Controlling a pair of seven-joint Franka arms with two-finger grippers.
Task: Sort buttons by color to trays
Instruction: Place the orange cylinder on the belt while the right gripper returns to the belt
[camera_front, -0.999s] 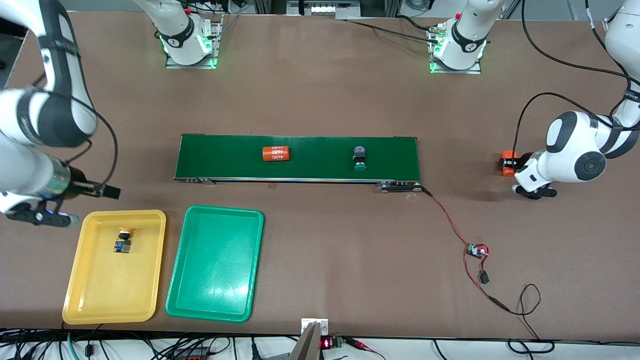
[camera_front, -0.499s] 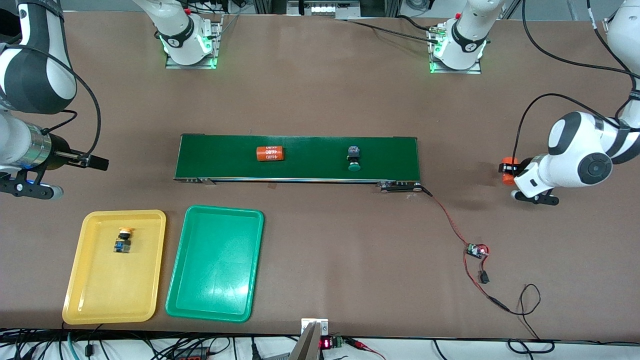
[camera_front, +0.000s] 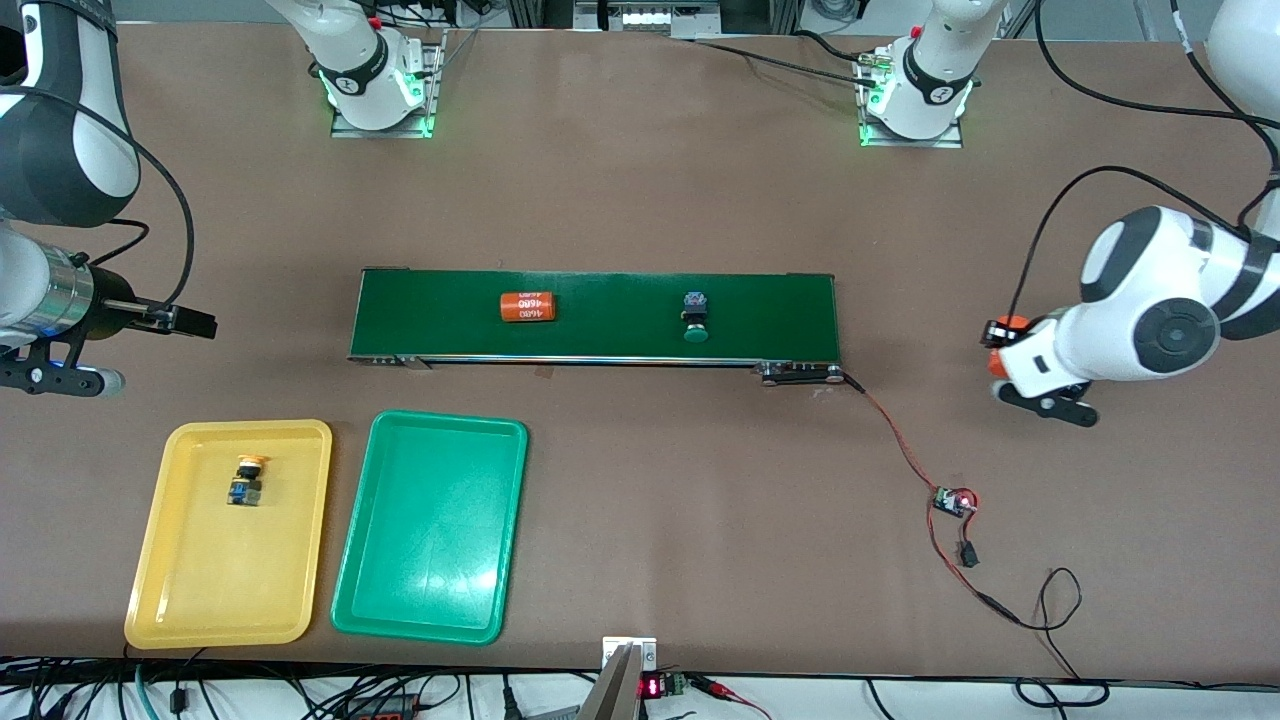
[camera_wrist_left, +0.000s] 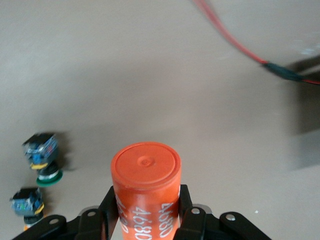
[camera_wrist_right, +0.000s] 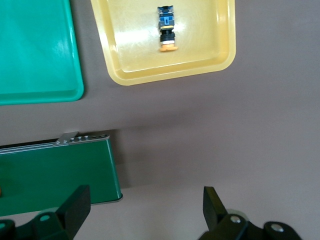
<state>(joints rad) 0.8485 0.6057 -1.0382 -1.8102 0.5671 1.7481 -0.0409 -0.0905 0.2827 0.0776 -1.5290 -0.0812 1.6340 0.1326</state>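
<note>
Buttons number four: one yellow-capped button (camera_front: 246, 480) in the yellow tray (camera_front: 190, 590), one green-capped button (camera_front: 695, 316) on the conveyor belt (camera_front: 600, 345), two (camera_wrist_left: 44, 157) on the table under the left gripper (camera_wrist_left: 146, 212), which pinches an orange cylinder (camera_wrist_left: 146, 180). Green tray (camera_front: 430, 600) sits beside the yellow one. Right gripper (camera_wrist_right: 145, 202) hangs spread wide over the table.

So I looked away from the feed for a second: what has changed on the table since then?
On the conveyor belt, the orange cylinder and green-capped button both rode toward the right arm's end. The right gripper, open, drew back from the yellow tray. The left gripper, shut on another orange cylinder, rose higher above the table. The yellow-capped button and green tray stayed put.
</note>
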